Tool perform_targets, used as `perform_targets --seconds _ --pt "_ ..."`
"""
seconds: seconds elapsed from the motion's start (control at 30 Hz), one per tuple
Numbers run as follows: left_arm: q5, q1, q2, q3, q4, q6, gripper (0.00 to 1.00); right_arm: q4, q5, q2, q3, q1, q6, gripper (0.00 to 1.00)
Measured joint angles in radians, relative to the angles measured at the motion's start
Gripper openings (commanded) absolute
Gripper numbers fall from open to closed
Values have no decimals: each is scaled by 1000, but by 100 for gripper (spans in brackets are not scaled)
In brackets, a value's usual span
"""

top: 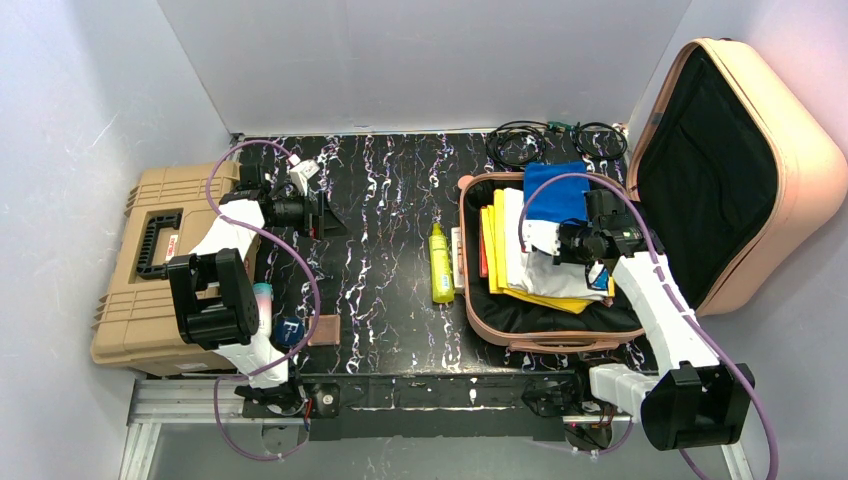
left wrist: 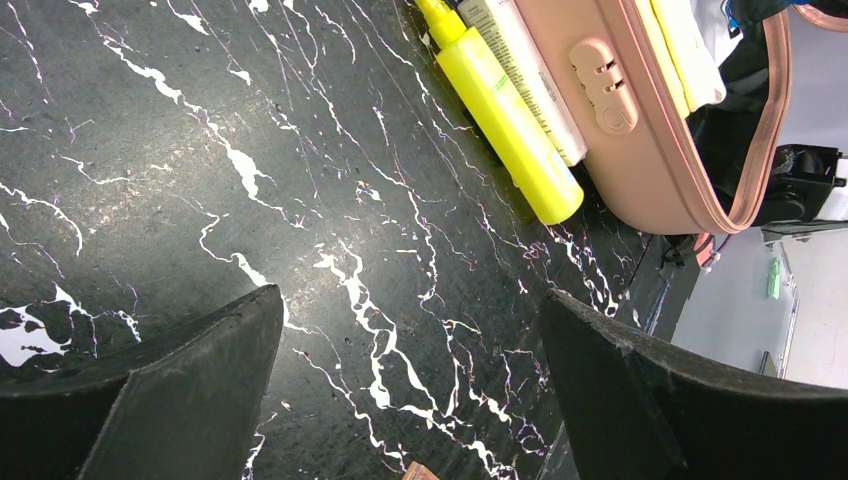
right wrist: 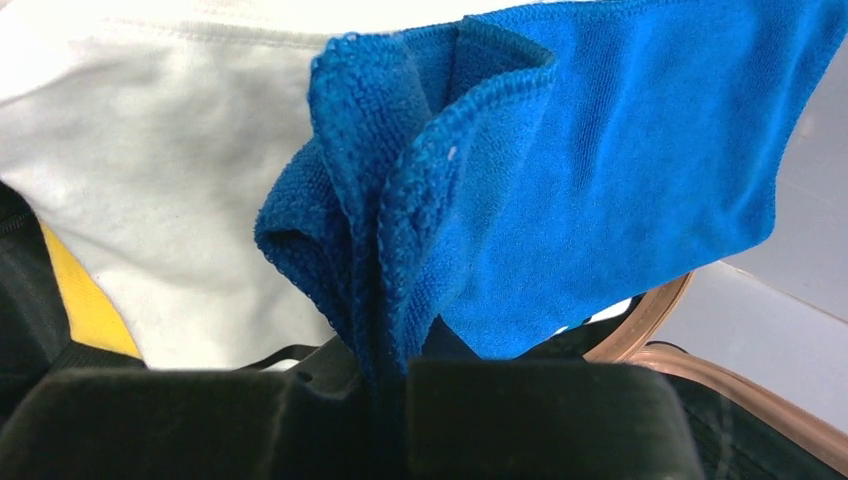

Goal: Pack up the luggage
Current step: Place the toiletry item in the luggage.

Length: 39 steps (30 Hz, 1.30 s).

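Blue cloth point(right wrist: 600, 150) is pinched in the right tool point(right wrist: 395, 400), held directly above the open luggage point(top: 805, 165) at the right edge of the table point(top: 380, 200).

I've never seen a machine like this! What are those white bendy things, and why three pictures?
They are robot arms, left and right, packing a pink suitcase. One picture looks down from above; the other two come from a small camera on each wrist. The right arm's fingers pinch a blue cloth over the open suitcase, which holds folded white and yellow clothes. The left arm's fingers are open and empty above the black table. A yellow bottle lies beside the suitcase and a tan toolbox sits at the left.
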Motion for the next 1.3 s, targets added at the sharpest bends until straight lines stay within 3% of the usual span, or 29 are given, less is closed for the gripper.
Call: perform_targets --seconds 0.57,0.67,0.8,0.93,1.0,1.17,1.3 --pt "0 0 0 0 0 -1 98 -80 4 -33 -8 0 -55 1" --pt "0 0 0 0 0 -1 98 -84 9 -37 -10 0 -64 26" --pt "0 0 0 0 0 -1 98 -104 21 -38 -11 0 -80 43" --pt "0 0 0 0 0 -3 98 -145 27 -38 -11 0 -113 73" --pt "0 0 0 0 0 -5 98 -175 28 -38 -10 0 -129 79" --pt "0 0 0 0 0 -5 98 -293 10 -37 45 0 -167 81" --pt "0 0 0 0 0 -5 98 -384 -70 -30 174 0 -169 78"
